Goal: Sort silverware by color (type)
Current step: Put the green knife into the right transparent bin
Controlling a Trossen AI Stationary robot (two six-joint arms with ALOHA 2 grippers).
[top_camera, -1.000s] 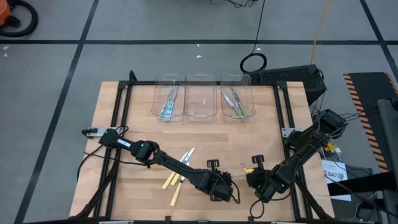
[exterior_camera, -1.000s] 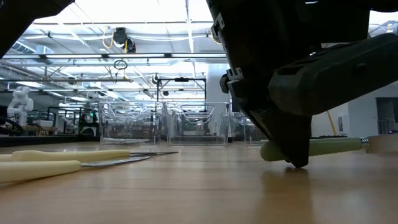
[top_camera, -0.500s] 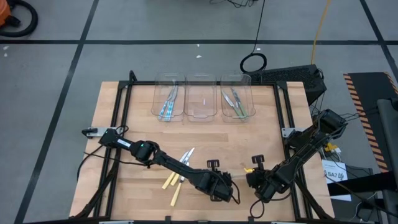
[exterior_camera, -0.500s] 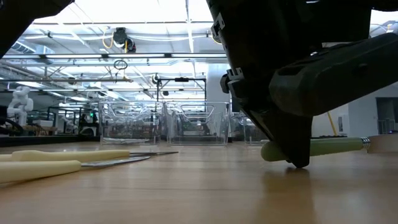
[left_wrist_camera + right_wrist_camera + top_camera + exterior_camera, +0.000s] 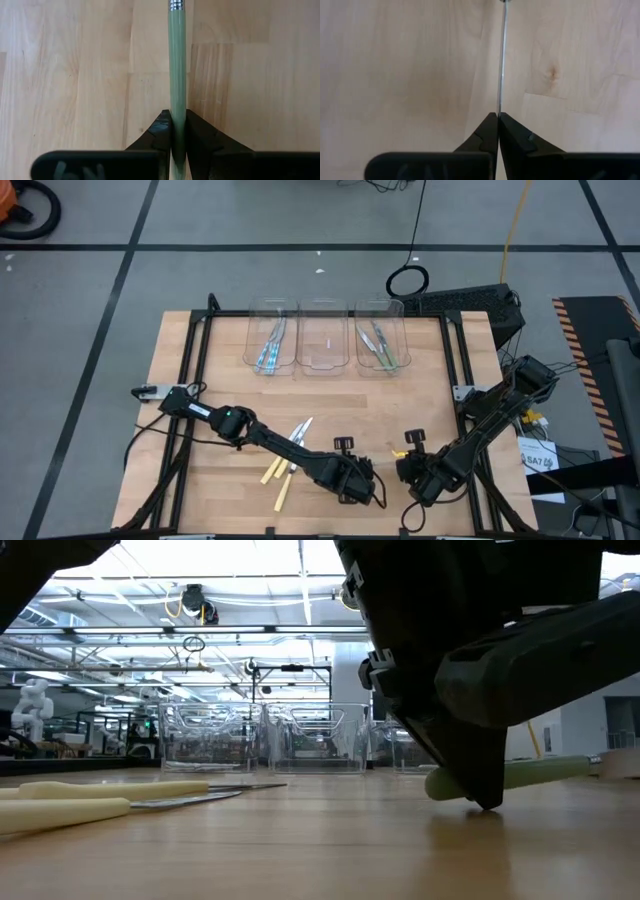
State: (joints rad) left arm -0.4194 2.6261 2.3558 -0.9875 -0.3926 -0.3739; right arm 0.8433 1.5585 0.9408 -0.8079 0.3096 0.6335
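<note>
Three clear bins [image 5: 325, 336] stand in a row along the far edge of the wooden bench [image 5: 220, 380]: blue-handled pieces [image 5: 272, 343] lie in the left one, green-handled pieces [image 5: 378, 345] in the right one, and the middle one shows nothing I can make out. Three pale yellow-handled utensils [image 5: 283, 468] lie loose near the front edge, left of centre, close against the left arm's forearm. The left gripper [image 5: 372, 488] sits low at the front edge, fingers [image 5: 161, 131] pinched narrowly on the smooth, round green handle [image 5: 177, 75], which runs straight out between them to a silvery collar; in the low view the handle's far end tilts slightly off the wood. Just beside it, the right gripper [image 5: 405, 470] has its fingers [image 5: 489, 130] pressed shut on a thin silvery strip [image 5: 503, 55] seen edge-on.
</note>
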